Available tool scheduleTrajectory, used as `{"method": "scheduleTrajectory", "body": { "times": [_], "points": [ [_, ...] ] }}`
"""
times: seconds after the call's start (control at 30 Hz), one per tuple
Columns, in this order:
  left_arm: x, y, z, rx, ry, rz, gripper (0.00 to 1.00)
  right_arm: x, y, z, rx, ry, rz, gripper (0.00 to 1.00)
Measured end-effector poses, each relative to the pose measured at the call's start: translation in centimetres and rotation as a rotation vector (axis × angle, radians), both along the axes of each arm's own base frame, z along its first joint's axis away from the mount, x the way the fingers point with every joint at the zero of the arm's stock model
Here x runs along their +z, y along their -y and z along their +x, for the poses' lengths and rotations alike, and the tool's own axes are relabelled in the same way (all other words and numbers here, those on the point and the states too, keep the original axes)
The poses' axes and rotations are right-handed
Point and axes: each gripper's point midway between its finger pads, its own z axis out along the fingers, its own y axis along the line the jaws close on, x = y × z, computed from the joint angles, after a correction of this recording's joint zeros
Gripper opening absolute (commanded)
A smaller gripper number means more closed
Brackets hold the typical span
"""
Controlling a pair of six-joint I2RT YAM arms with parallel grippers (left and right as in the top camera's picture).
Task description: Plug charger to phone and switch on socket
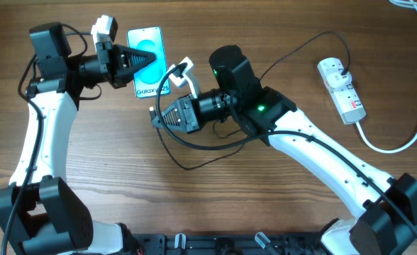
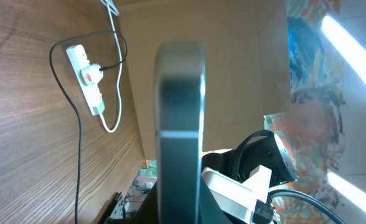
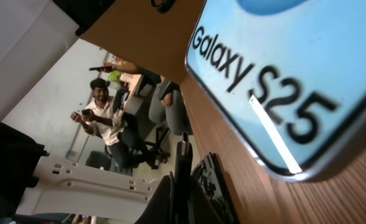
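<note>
The phone (image 1: pixel 147 37) is hemmed in by 2 arms. The left gripper (image 1: pixel 152 61) lies across it from the left, and the right gripper (image 1: pixel 156 113) crowds its lower right corner, so only its far edge is reachable. The charger (image 1: pixel 194 152) loops over the wood beneath the right arm, then arcs across to the socket (image 1: pixel 342 91). Bare table (image 1: pixel 109 163) lies front-left, and more open wood lies between the right arm and the socket.

Wood-grain table (image 1: pixel 109 156), bright light strips (image 2: pixel 351 53) beyond

The charger (image 3: pixel 183 149) tip is pinched in the right gripper (image 3: pixel 182 182), just short of the phone (image 3: pixel 282 62) in the left gripper.
</note>
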Motion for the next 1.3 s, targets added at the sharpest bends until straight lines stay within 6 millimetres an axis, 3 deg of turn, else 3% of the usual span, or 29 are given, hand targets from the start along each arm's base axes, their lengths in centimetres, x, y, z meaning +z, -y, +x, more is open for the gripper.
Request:
{"method": "scheduleTrajectory", "body": {
  "times": [0.2,0.53,0.77,1.0,1.3],
  "points": [
    [0.1,0.0,0.1,0.000,-0.001,-0.001,0.04,0.6,0.9,2.0,-0.045,0.033,0.026,0.04],
    [1.2,-0.2,1.4,0.031,0.019,0.014,0.04,0.9,0.8,2.5,-0.067,0.058,0.034,0.04],
    [1.4,1.8,1.5,0.010,-0.023,0.016,0.04,1.5,0.7,2.8,-0.072,0.073,0.055,0.04],
    [3.2,1.9,1.7,-0.008,0.100,0.017,0.04,1.9,2.2,4.5,-0.102,0.067,0.072,0.04],
    [3.8,1.9,1.8,-0.010,0.137,0.019,0.04,2.5,2.3,3.2,-0.025,0.049,0.106,0.04]
  ]
}}
